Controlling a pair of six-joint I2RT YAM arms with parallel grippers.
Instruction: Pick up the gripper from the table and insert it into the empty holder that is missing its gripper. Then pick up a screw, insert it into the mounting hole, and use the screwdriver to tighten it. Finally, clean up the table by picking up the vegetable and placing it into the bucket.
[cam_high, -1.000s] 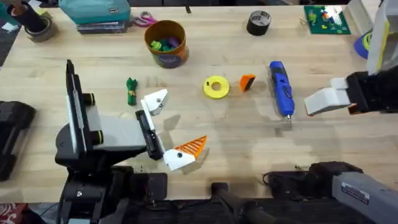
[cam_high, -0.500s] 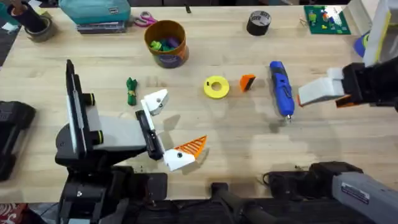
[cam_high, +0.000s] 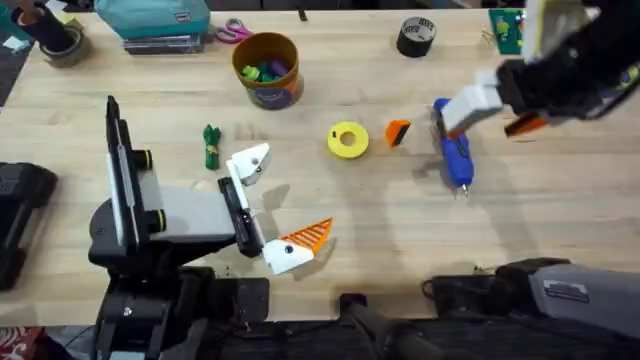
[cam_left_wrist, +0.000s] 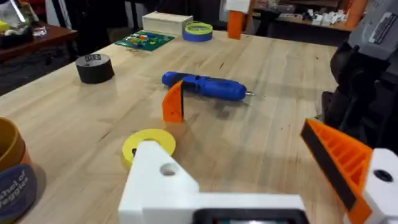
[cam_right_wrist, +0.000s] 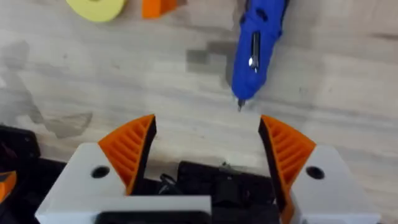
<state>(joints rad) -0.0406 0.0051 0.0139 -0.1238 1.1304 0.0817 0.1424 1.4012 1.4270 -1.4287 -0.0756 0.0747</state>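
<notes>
The loose orange gripper stands on the table between a yellow roll and the blue screwdriver; it also appears upright in the left wrist view. My left gripper rests open near the front. Its far finger is the plain white holder; the other finger carries an orange pad. My right gripper hangs open above the screwdriver, holding nothing. The green vegetable lies left of the holder. The bucket stands at the back.
A black tape roll sits at the back right beside a green board. A teal case and scissors lie at the back left. Bare wood spans the middle front.
My right gripper has swung left and toward the back, from the right edge to above the screwdriver. The left arm and the table's objects have stayed put.
</notes>
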